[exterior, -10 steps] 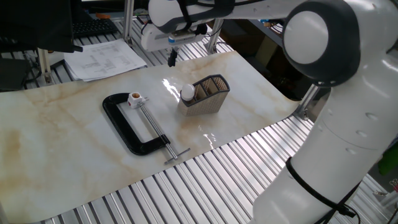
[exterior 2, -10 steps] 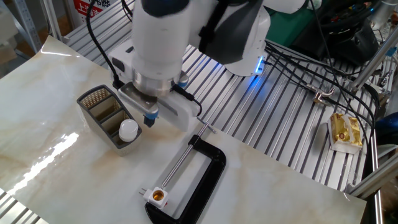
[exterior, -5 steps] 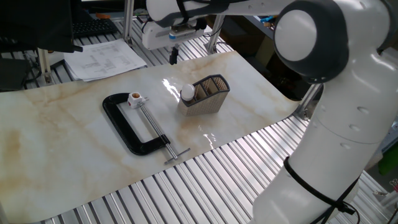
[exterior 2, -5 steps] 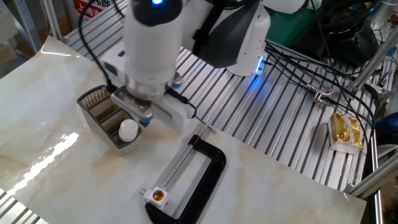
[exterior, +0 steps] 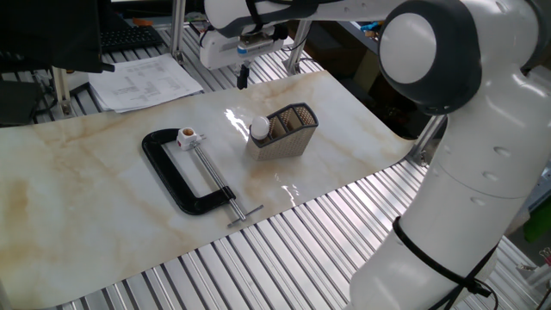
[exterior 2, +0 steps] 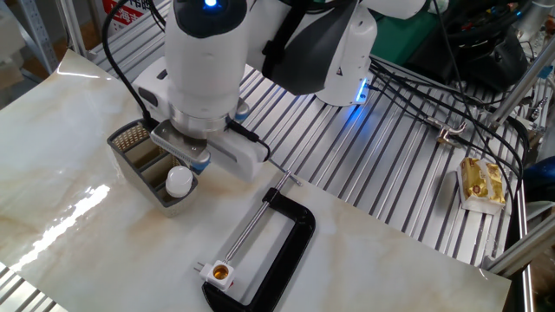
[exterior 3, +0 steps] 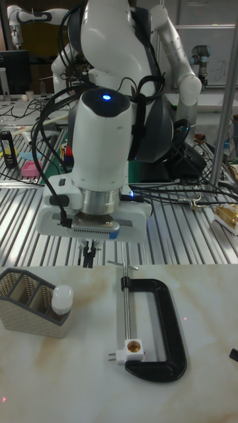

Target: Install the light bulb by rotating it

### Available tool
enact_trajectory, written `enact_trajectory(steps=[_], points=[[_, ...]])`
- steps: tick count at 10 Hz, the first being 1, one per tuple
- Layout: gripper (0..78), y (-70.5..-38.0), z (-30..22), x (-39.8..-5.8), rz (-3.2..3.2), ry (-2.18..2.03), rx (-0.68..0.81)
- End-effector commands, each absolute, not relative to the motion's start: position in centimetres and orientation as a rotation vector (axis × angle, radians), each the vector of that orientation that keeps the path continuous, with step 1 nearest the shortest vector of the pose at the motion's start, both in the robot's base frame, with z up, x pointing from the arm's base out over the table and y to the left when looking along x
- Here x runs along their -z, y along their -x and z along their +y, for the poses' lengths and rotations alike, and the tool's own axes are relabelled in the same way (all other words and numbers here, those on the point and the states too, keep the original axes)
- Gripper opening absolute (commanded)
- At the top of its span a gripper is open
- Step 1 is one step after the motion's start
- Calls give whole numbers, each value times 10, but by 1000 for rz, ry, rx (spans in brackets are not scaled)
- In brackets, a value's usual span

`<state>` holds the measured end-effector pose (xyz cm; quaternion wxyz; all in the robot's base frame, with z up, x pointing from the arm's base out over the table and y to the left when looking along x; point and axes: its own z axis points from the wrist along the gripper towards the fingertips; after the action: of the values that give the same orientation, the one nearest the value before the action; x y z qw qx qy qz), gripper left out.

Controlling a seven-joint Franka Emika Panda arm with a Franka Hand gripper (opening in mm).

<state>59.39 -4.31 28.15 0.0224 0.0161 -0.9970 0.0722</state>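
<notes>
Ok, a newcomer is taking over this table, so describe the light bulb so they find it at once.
On the marble-patterned table stands a mesh basket beside a black C-clamp. The light bulb sits in the basket's end compartment nearest the clamp: a frosted white globe, unlike the small socket with the orange centre on the clamp.

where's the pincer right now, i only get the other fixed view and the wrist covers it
Observer: In one fixed view the pincer hangs above the table, beyond the mesh basket, touching nothing.
Operator: is it over the bulb
Observer: No. The tall view shows it off to one side of the light bulb, between the basket and the black clamp.
Operator: open or shut
Observer: Shut. The tall view shows the bulb is not in it: it stands globe up in the basket's end compartment, poking above the rim.
</notes>
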Motion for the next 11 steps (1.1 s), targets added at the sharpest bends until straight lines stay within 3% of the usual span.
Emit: enact_trajectory(steps=[1,8,11], points=[[0,-593,-44,-282,-3088,-74,-226],[0,-592,-44,-281,-3080,-56,-173],[0,-592,-44,-281,-3061,24,-243]])
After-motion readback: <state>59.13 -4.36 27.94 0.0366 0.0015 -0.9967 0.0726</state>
